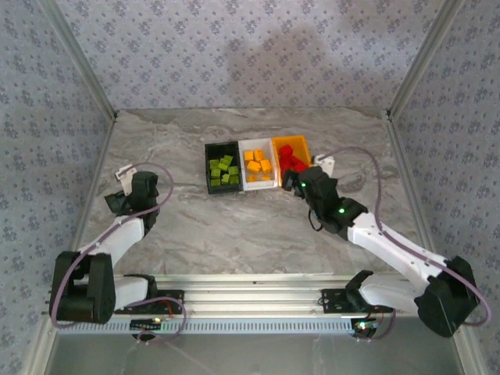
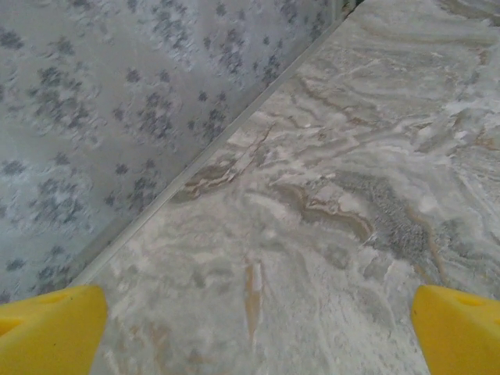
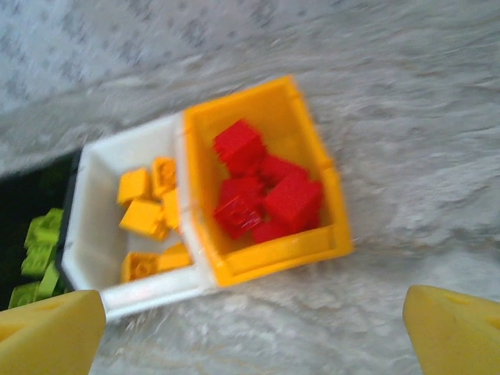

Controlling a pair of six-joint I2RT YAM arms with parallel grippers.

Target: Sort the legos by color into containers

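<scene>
- White bin [image 1: 244, 170]: stood on the marbled bench [image 1: 234, 226], toward its far side and middle of a row of three. It is the reference for all entries below.
- Yellow-orange legos [image 1: 258, 166]: a loose heap inside the white bin, several lying tilted; exact count could not be told.
- Black bin [image 1: 208, 166]: immediately left of the white bin in the top view, long sides touching.
- Lime green legos [image 1: 223, 170]: piled inside the black bin, left of the white bin's wall.
- Orange-yellow bin [image 1: 305, 144]: immediately right of the white bin, walls touching.
- Red legos [image 1: 287, 158]: a cluster in the orange-yellow bin, stacked unevenly, some with studs up and others on their sides. The right wrist view was blurred.
- Right gripper [image 3: 251, 336]: on the near side of the white bin and slightly right, just before the near rim of the orange-yellow bin and above the bench. Its yellow fingers [image 3: 457, 328] were spread wide and released, with nothing held between them.
- Left gripper [image 2: 254, 336]: well apart from the white bin, far to its left, close to the patterned side wall [image 2: 94, 101]. Its fingers were spread wide and released, grasping nothing, with bare marbled bench beneath.
- Arms: both bases were bolted at the near edge of the bench, well apart from the white bin. The right arm was stretched toward the row and the left arm was folded back.
</scene>
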